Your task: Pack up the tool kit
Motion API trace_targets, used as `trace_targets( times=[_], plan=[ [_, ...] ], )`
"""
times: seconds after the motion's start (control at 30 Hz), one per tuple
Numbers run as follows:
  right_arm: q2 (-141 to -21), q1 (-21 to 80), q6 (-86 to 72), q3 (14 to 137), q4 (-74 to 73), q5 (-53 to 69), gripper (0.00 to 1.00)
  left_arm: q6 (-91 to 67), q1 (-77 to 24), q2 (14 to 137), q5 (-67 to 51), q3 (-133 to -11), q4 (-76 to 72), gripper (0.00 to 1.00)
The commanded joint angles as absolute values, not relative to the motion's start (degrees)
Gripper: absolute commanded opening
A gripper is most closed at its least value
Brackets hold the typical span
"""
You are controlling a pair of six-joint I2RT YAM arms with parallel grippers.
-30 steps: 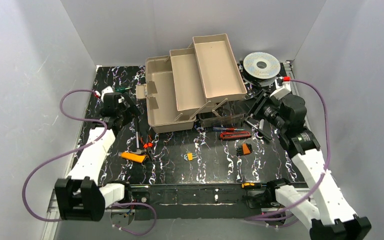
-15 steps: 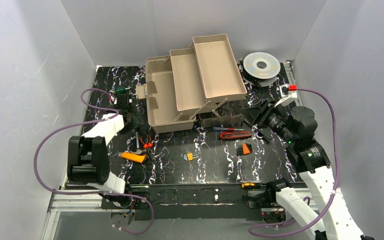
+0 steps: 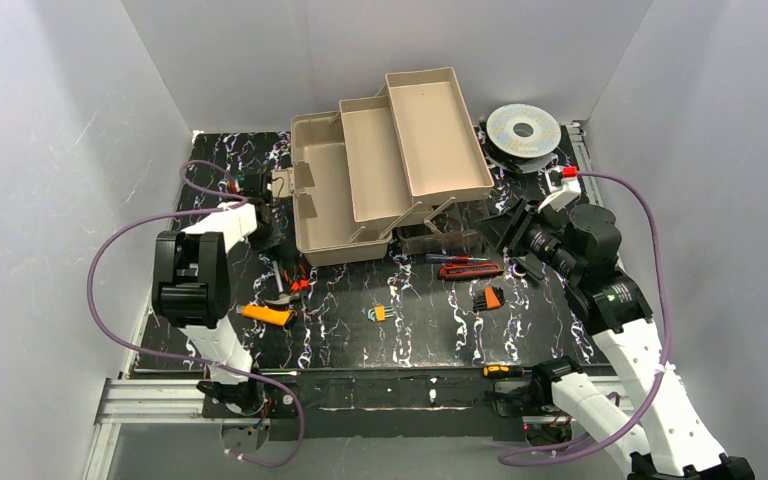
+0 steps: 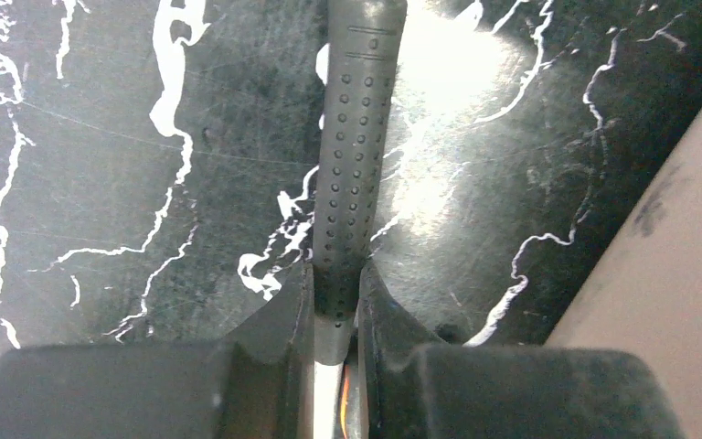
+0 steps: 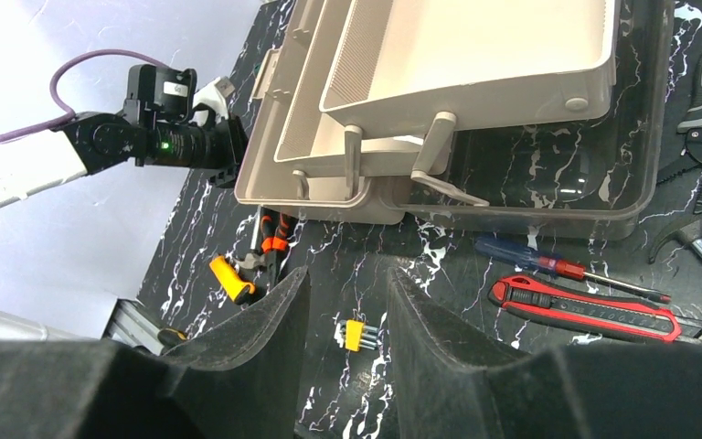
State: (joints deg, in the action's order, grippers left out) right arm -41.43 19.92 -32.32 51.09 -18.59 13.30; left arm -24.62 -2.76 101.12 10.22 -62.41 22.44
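Since your left hand (image 4: 336,306) is clamped on what's probably a tool handle (image 4: 355,137) and your right hand (image 5: 347,311) gapes empty, lift it into the toolbox (image 3: 305,205).

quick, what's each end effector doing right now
Left end effector: closed on the grey dimpled rubber tool handle.
Right end effector: open, holding nothing.
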Motion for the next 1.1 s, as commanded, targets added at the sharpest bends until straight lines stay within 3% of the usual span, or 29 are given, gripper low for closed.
trace_targets(
  times=[0.0,0.43,0.8,1.07],
  plan=[
    [-41.63,20.21,-31.90,51.94,-17.05,14.14,0.44,-26.19,-2.46,102.23,11.02,-61.56,26.45,0.00],
    [-44.19,20.21,-32.73,50.98,-16.45,16.03,0.43,-32.44,-2.99,70.40,29.58,-57.16,29.51,0.00],
    [-45.69,20.21,-32.78,51.28,-17.01,15.65,0.42,-35.12,-3.81,60.26,4.70,-63.55,24.09,0.00],
    [-45.38,20.21,-32.78,50.81,-16.94,14.97,0.42,-32.69,-9.44,67.01,5.31,-72.66,22.24,0.00]
  ],
)
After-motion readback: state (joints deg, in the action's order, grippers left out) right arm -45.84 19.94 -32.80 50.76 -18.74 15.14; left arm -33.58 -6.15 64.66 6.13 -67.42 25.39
